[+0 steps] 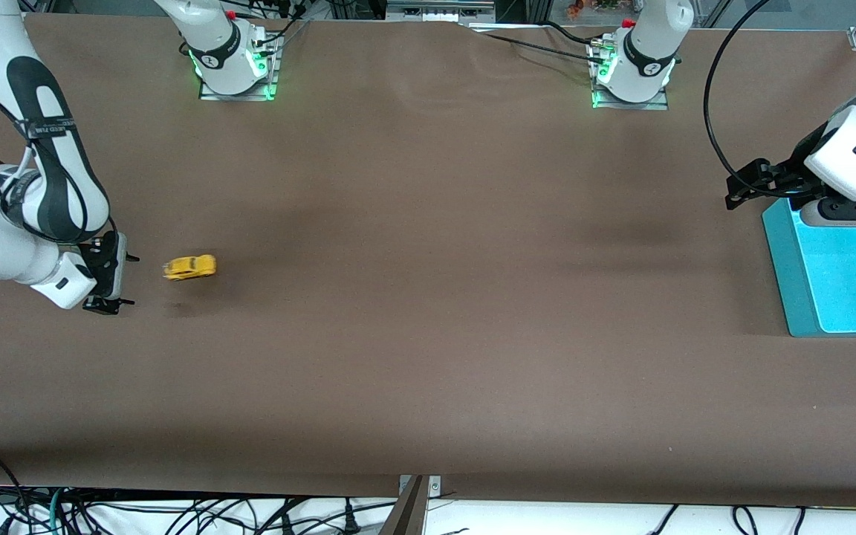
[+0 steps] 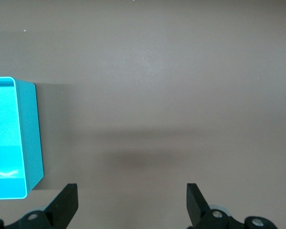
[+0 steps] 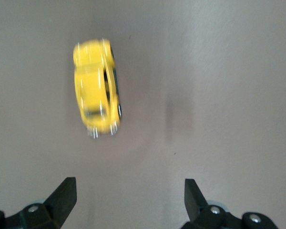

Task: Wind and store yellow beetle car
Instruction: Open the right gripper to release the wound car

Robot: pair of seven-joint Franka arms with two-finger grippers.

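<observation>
The yellow beetle car (image 1: 189, 267) is in the air above the brown table near the right arm's end, blurred in both views. In the right wrist view the car (image 3: 97, 94) is clear of the fingers. My right gripper (image 1: 122, 281) is open and empty, low over the table just beside the car, apart from it. My left gripper (image 1: 751, 184) is open and empty, up over the table beside the edge of the turquoise bin (image 1: 792, 267). The left wrist view shows the bin's corner (image 2: 31, 133) and bare table between its fingers (image 2: 66, 202).
The turquoise bin stands at the left arm's end of the table. A black cable (image 1: 714, 126) loops above the table by the left arm. The two arm bases (image 1: 235, 59) stand along the table's edge farthest from the front camera.
</observation>
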